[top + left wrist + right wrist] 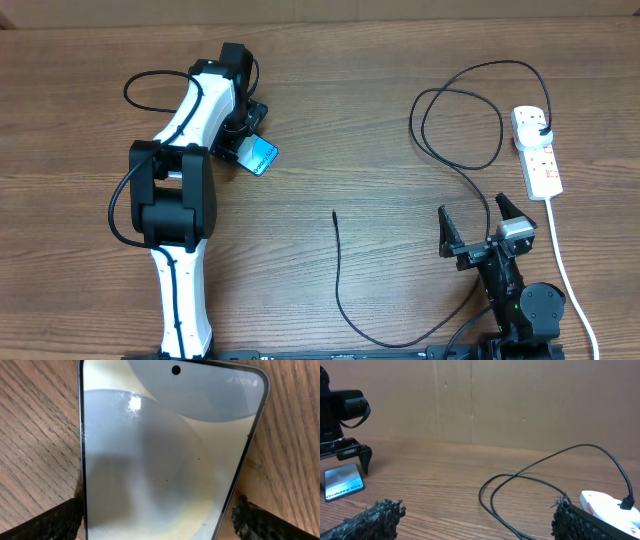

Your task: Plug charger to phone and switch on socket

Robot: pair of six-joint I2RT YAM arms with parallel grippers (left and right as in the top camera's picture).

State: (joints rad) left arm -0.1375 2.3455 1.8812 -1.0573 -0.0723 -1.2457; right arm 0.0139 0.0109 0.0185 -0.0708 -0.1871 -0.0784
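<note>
The phone (150, 460), glossy glass with a thin dark rim, lies flat on my wood-grain worktop (350, 120). My left tool (155, 520) straddles it, rough black pads (50, 522) just beside its edges; whether they pinch it I cannot tell. My right tool (474, 215) gapes wide, empty. The thin black charger (338, 270) loops to the white, rounded socket (540, 155).

Wood table (350, 100) carries phone (262, 157), charger (336, 250), socket (540, 160).
</note>
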